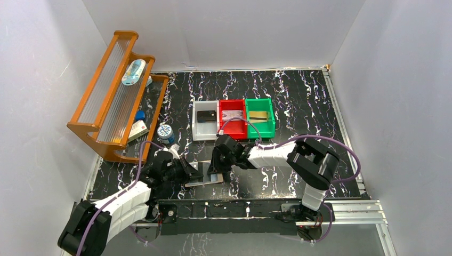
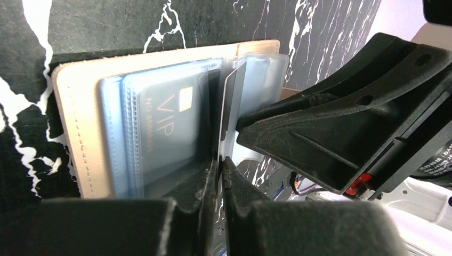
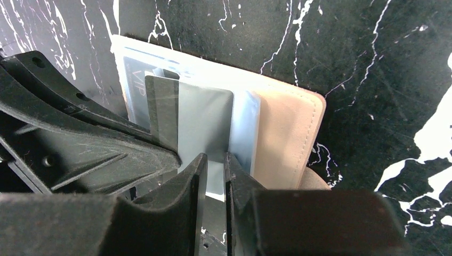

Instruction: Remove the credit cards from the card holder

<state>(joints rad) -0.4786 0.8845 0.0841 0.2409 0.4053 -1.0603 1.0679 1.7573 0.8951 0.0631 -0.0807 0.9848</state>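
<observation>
Black, white-veined desk (image 1: pixel 298 96) enclosed by white walls (image 1: pixel 224 32). The tan card holder (image 3: pixel 288 128) lies open near the front edge, between both arms. The left fingers pinch a grey card (image 3: pixel 205 122) standing out of the pale blue pockets (image 2: pixel 160 133). The right fingers, nearly together, meet the pockets' edge; whether they grip it is unclear.

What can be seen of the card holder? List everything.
The card holder is a tan leather-like bifold with stitched edges, lying open on the black marbled table. Inside are pale blue glossy pockets; one holds a dark VIP card, and a grey card stands partly out. The left pincer pinches a pocket leaf; the right pincer straddles another from the opposite side.
</observation>
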